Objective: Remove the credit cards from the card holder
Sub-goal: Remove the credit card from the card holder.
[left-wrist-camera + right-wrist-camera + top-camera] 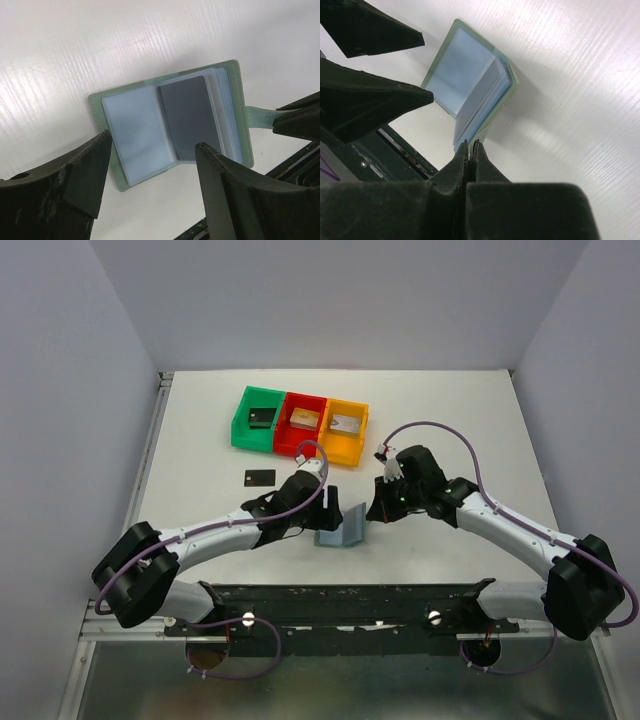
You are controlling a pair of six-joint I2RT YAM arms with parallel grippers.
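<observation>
- The card holder [135, 135] lies open directly under the left gripper [152, 140], showing pale blue pockets inside a grey-green cover.
- Seen from above, one cover lies flat on the white table [200, 440] and the other is raised towards the right gripper [470, 146].
- The little closing tab [257, 117] sticks out from the raised cover's outer edge, and the right gripper's fingers are pressed together on it, pinching it.
- The left gripper's fingers are spread wide, one to each side of the holder and above it, touching nothing.
- A dark card [187, 117] shows through the pocket nearer the tab; the pocket on the far side of the fold looks plain blue.
- A stack of further pocket leaves sits behind the dark card, edge-on; what they hold cannot be made out.
- Bare table lies beyond the holder's far edges; on the near side is the dark rail of the arm bases.
- A loose black card [260, 477] lies flat on the table, well to the left of the left gripper.
- Beyond both grippers three bins touch in a row: the green bin [240, 425] holds a black piece, the red bin [292, 445] a tan piece, and the orange bin [345, 450] a silvery one.
</observation>
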